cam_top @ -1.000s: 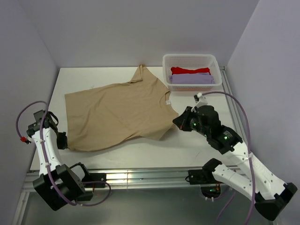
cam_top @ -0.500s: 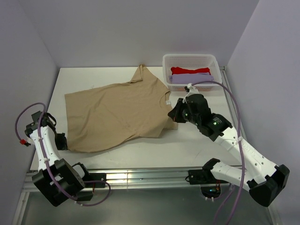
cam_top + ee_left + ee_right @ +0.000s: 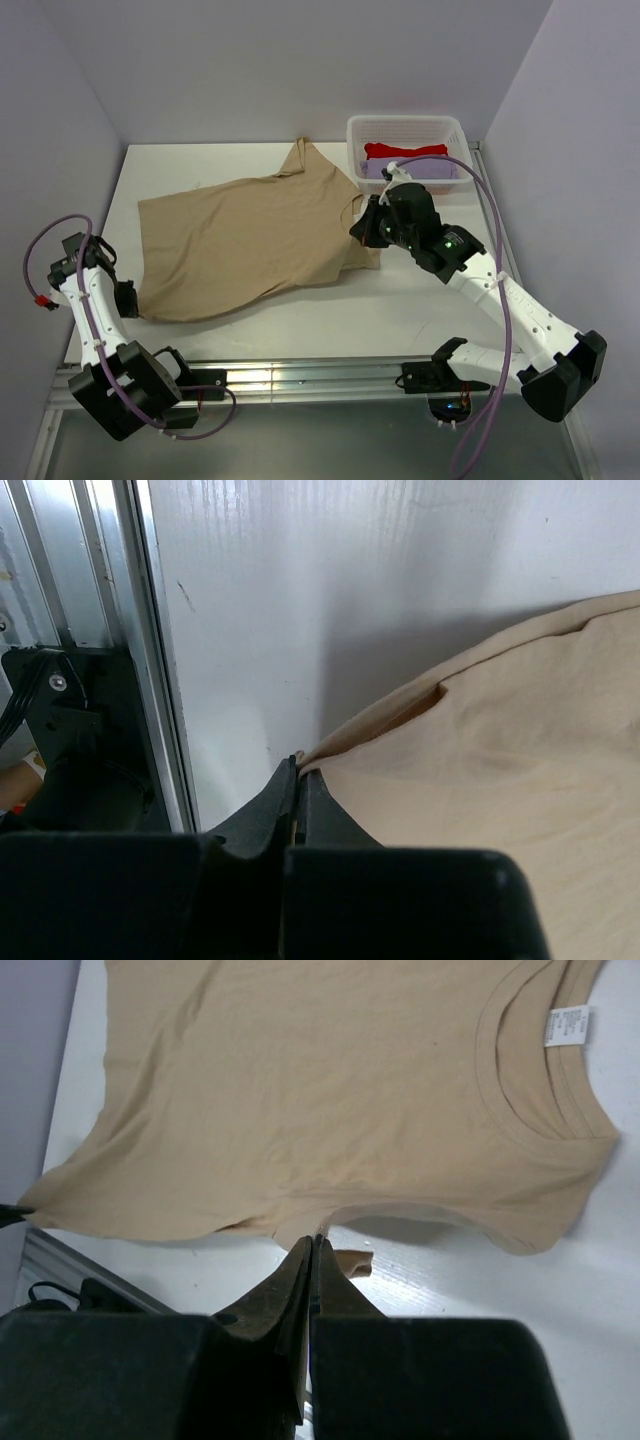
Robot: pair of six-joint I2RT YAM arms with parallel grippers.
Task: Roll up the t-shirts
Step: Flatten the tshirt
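A tan t-shirt (image 3: pixel 250 240) lies spread on the white table, its white neck label (image 3: pixel 567 1027) showing in the right wrist view. My left gripper (image 3: pixel 133 300) is shut on the shirt's near-left hem corner (image 3: pixel 330 748) at the table's left edge. My right gripper (image 3: pixel 358 232) is shut on the near sleeve's edge (image 3: pixel 345 1210), holding it lifted above the table beside the collar. The gripped cloth arches over the table in the right wrist view, where the shut fingertips (image 3: pixel 313 1243) pinch it. A red t-shirt (image 3: pixel 405 150) and a lavender t-shirt (image 3: pixel 440 168) lie folded in the basket.
A white lattice basket (image 3: pixel 400 120) stands at the back right corner, just behind my right arm. A metal rail (image 3: pixel 120 650) runs along the table's front edge beside my left gripper. Bare table (image 3: pixel 400 310) lies in front of the shirt.
My right gripper has carried the sleeve up and to the left, toward the collar, drawing that side of the shirt inward. The left arm has shifted slightly, still gripping the corner.
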